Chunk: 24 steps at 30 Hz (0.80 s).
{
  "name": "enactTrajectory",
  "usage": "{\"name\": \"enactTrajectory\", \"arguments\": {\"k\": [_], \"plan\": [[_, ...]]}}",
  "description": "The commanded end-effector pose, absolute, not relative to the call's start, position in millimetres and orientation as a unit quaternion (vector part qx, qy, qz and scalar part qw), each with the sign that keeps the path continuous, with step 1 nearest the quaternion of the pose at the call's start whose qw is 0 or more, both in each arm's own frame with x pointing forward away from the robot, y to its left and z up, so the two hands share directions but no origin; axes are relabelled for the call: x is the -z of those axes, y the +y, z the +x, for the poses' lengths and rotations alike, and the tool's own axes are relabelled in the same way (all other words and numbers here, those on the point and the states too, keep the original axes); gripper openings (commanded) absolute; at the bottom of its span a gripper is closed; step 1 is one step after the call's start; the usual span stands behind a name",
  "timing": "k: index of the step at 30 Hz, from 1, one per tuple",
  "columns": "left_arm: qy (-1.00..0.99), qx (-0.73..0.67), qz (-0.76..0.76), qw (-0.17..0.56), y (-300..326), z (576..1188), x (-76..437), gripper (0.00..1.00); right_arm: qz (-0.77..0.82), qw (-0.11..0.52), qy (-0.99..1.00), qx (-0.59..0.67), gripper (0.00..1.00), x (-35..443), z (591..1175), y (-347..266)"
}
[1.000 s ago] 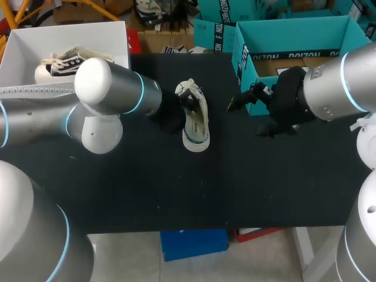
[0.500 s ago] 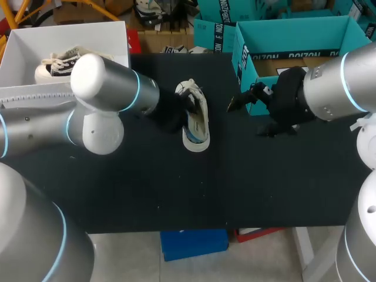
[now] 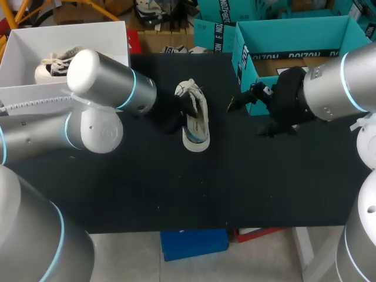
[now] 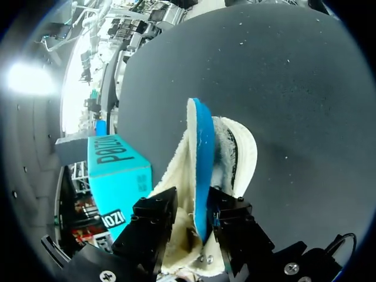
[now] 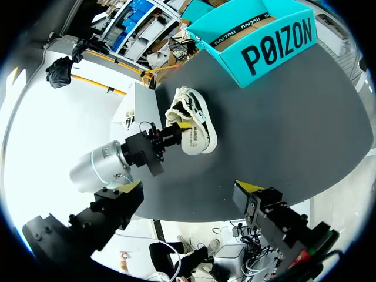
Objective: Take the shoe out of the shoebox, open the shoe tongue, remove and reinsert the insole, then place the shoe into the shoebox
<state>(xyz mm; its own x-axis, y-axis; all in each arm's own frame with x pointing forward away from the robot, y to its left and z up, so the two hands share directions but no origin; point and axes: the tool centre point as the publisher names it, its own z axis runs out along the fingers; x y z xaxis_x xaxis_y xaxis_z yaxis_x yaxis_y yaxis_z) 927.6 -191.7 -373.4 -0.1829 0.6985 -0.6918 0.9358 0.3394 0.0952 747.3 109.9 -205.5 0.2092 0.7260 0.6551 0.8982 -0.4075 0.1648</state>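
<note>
Insole pinch at the shoe, as I read it.
Left gripper is clamped on the blue insole, lining caught alongside, probably to steer it within the shoe lying on the table; its yellow tips are hidden. Beyond the shoe, right gripper hangs spread near the teal shoebox, out of the way.

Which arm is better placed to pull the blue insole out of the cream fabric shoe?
Left. The left hand grips the cream fabric shoe at its blue insole; the right hand hangs open, apart, by the teal cardboard shoebox.
</note>
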Motion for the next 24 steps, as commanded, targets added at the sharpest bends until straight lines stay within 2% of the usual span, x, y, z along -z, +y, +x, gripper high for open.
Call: {"name": "enactTrajectory", "arguments": {"k": [1, 8, 15, 16, 17, 24], "plan": [[0.75, 0.17, 0.546, 0.333, -186.5, 927.6, 374.2, 0.25, -0.768, 0.126, -0.529, 0.339, 1.0, 205.5, 747.3, 111.4], [0.748, 0.161, 0.546, 0.34, -185.6, 929.1, 373.2, 0.22, -0.768, 0.126, -0.529, 0.339, 1.0, 205.5, 747.3, 111.4], [0.744, 0.156, 0.547, 0.351, -185.3, 928.8, 370.1, 0.26, -0.768, 0.126, -0.529, 0.339, 1.0, 205.5, 747.3, 111.4], [0.743, 0.155, 0.547, 0.351, -184.8, 929.0, 369.8, 0.18, -0.768, 0.126, -0.529, 0.339, 1.0, 205.5, 747.3, 111.4], [0.743, 0.155, 0.548, 0.351, -184.4, 929.1, 369.4, 0.0, -0.768, 0.126, -0.529, 0.339, 1.0, 205.5, 747.3, 111.4], [0.743, 0.164, 0.544, 0.353, -184.6, 926.6, 367.3, 0.0, -0.768, 0.126, -0.529, 0.339, 1.0, 205.5, 747.3, 111.4]]}}
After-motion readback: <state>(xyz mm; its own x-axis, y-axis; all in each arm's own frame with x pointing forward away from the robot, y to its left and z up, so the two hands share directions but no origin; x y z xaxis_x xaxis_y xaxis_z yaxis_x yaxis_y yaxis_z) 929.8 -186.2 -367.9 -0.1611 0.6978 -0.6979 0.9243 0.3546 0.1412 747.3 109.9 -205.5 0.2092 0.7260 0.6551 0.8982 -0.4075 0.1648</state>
